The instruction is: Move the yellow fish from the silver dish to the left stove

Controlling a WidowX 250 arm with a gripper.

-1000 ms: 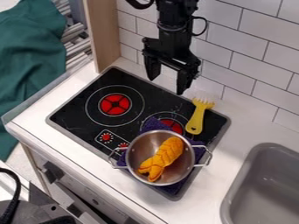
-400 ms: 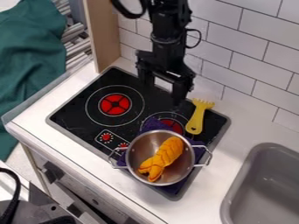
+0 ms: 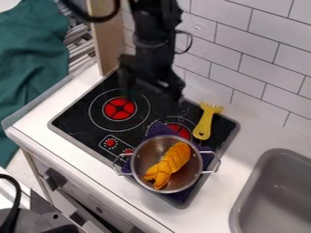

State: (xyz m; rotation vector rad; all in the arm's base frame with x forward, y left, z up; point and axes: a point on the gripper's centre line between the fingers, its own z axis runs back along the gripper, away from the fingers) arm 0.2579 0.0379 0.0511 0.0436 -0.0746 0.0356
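Note:
The black gripper point(image 3: 150, 93) hangs over the back part of the stove, open, its two fingers wide apart with nothing between them. Below it and nearer the front edge, the yellow-orange fish point(image 3: 169, 164) lies slantwise in the round silver pot point(image 3: 139, 157), which has two side handles. The pot rests on a purple cloth point(image 3: 159, 129) at the stove's front right. The left burner point(image 3: 119, 108), with a red centre, lies left of the gripper's fingertips.
A yellow fork-like utensil point(image 3: 203, 126) lies on the stove's right side, behind the pot. The grey sink point(image 3: 276, 195) is at lower right. A tiled wall point(image 3: 267, 63) stands behind, and a wooden panel point(image 3: 108, 34) rises at the back left.
The gripper has moved left and a little toward the front, from near the back wall to over the stove, still open. Fish, pot, cloth and utensil have stayed put.

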